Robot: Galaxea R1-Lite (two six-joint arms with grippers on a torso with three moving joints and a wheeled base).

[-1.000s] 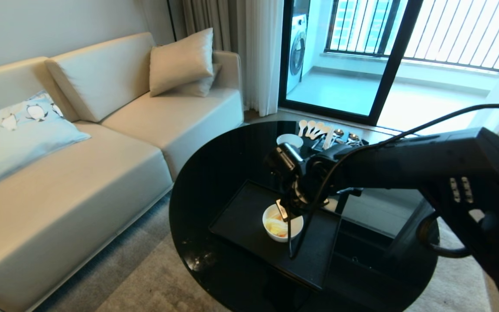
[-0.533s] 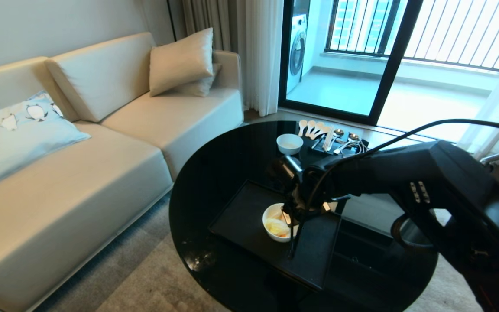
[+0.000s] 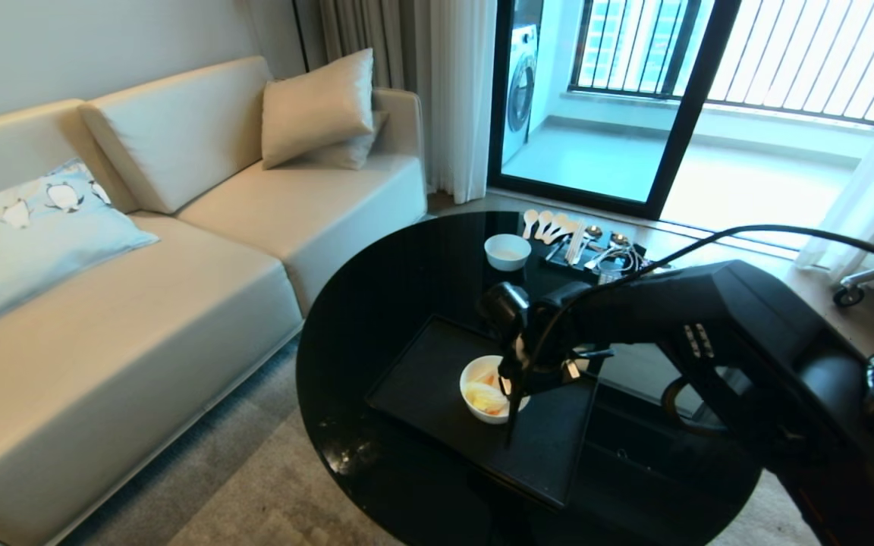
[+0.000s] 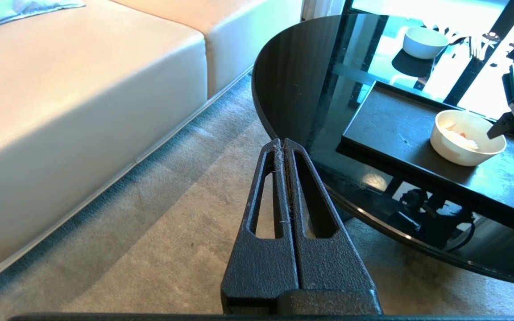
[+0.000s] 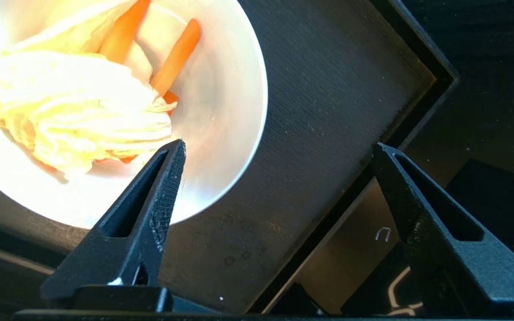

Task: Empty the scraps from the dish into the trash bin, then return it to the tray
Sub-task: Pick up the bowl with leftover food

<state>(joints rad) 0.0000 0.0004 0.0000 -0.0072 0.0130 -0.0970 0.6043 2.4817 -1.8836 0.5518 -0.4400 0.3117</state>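
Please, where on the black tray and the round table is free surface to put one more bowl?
On the tray, the bare stretch left of the dish is free. The table is bare toward the sofa. It is crowded at the far edge by the small bowl and cutlery, and beside the dish where the right gripper hangs.

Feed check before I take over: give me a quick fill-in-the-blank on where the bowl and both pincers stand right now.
1. The glossy cream-white deep bowl sits on the matte-black rectangular ____.
2. The pale-yellow and orange scraps lie inside the ____.
3. The right pincer, one finger over the bowl's rim, is ____.
4. The left pincer, above the carpet, is ____.

Missing words: tray; bowl; open; shut
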